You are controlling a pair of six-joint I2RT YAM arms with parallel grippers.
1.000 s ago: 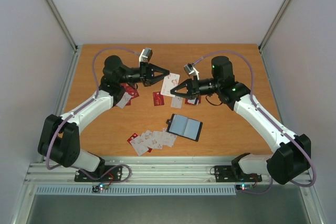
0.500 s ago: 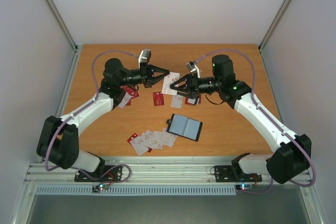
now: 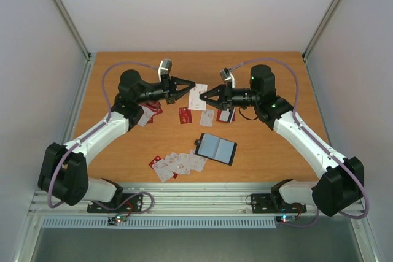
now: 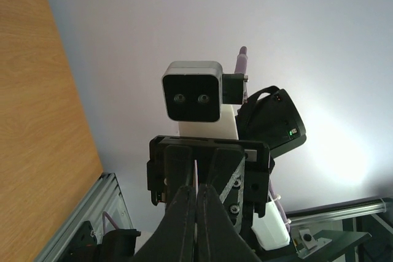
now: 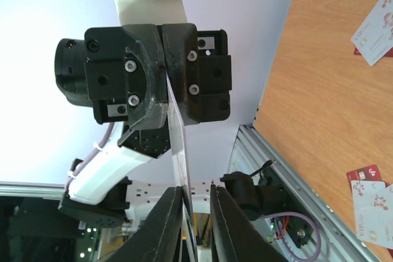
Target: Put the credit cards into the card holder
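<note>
Left claw (image 4: 196, 192) clamped on one white card (image 3: 198, 98), right claw (image 5: 196, 188) agape around it.

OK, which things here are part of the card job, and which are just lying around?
For the job: white card in left gripper, loose cards, open card holder.
Just there: purple cables, metal rail.

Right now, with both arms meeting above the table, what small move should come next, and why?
Probably close the right fingers on the white card. The left gripper holds it in the air, and the right wrist view shows its edge lying between the open right fingers.
</note>
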